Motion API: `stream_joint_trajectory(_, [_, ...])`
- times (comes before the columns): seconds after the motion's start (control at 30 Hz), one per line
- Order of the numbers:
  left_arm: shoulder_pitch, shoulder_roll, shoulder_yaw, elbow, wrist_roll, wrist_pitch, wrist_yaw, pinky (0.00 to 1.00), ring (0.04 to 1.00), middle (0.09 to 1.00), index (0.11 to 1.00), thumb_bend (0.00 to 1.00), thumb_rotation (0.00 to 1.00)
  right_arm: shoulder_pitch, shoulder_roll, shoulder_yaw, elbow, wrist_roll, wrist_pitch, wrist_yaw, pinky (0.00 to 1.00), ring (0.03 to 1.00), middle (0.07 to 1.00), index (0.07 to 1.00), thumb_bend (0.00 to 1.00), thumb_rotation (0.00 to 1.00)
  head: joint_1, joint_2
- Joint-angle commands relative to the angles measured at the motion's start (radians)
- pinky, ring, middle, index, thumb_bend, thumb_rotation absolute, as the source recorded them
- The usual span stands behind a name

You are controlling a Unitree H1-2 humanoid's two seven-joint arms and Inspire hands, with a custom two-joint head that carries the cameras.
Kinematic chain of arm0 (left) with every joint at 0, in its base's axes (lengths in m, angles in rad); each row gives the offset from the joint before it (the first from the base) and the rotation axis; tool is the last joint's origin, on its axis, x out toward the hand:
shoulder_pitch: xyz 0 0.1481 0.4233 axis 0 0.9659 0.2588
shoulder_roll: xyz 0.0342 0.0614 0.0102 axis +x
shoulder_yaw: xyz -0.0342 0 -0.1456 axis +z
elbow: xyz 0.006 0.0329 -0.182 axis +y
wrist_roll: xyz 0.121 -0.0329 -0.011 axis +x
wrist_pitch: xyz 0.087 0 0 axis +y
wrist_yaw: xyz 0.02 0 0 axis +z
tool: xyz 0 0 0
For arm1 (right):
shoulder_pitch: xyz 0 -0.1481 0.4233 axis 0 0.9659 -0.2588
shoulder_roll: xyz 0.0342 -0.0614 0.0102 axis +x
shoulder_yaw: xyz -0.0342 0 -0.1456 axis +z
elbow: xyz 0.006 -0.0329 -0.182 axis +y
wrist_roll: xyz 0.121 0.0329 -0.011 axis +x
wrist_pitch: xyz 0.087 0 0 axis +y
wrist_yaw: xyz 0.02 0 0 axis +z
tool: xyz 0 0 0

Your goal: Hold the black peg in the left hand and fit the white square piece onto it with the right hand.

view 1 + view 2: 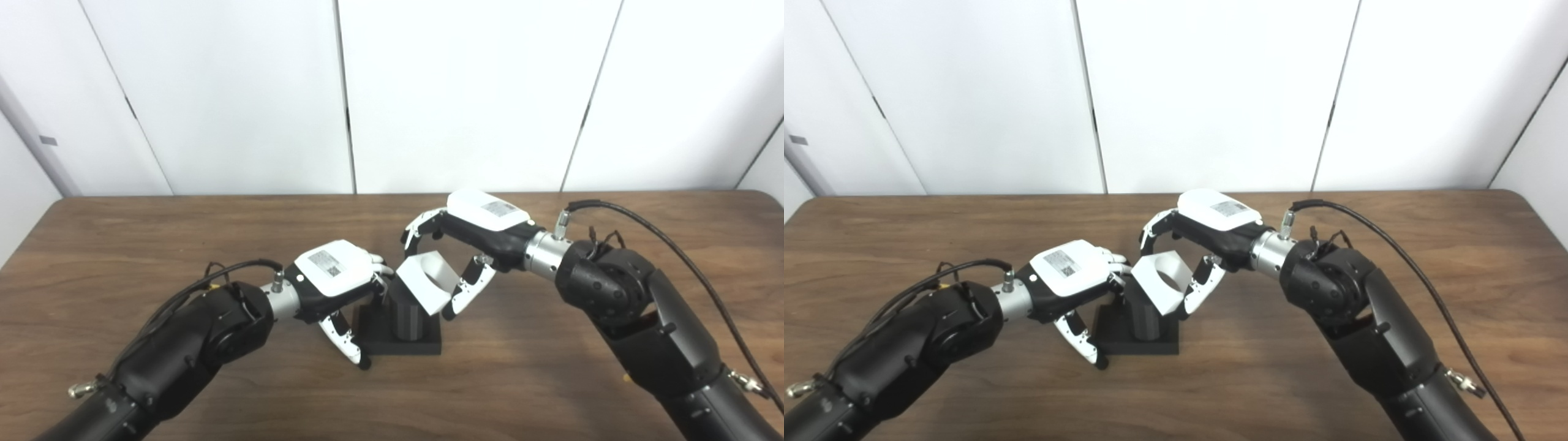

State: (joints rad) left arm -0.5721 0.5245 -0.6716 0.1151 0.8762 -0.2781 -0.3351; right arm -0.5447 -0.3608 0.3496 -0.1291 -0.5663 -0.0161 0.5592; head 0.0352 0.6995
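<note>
At the middle of the brown worktop (pixel 184 257), a little toward six o'clock, the black peg (pixel 405 315) stands upright on its flat square base, which rests on the wood. The left hand (pixel 334 278) comes in from nine o'clock and is curled against the peg's left side, fingers wrapped toward it and thumb hanging down beside the base; it looks to be steadying the peg, though I cannot tell how firmly. The right hand (pixel 456 254) reaches in from three o'clock and pinches the white square piece (pixel 427 282) between its fingers above and its thumb below. That piece sits tilted over the top of the peg, round bore facing up and toward me, its lower edge seemingly touching the peg's top. So the fitting step is under way, the piece not yet seated. Next, I'd judge, the right hand must level the piece so the bore lines up with the peg, then press straight down while the left keeps the peg from tipping.
</note>
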Motion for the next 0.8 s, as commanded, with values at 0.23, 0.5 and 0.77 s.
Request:
stream_joint_trajectory(0.23, [0.062,-0.001,-0.055,0.012,0.052,0.004,-0.107,0.89,0.904,0.874,0.488,0.52,0.08,-0.058,0.026,0.015,-0.01,-0.003,-0.01,-0.013,0.68,0.787,0.765,0.481,0.52,0.13,0.002,0.004])
stream_joint_trajectory(0.5, [0.058,-0.002,-0.057,0.009,0.049,0.009,-0.123,0.9,0.911,0.881,0.489,0.52,0.08,-0.066,0.041,0.032,-0.009,-0.007,-0.012,-0.011,0.68,0.789,0.766,0.481,0.52,0.13,0.004,0.004])
stream_joint_trajectory(0.77, [0.052,-0.002,-0.06,0.014,0.051,0.002,-0.124,0.89,0.907,0.884,0.489,0.52,0.08,-0.08,0.046,0.05,-0.017,-0.012,-0.012,0.003,0.67,0.787,0.763,0.48,0.52,0.13,0.005,0.01])
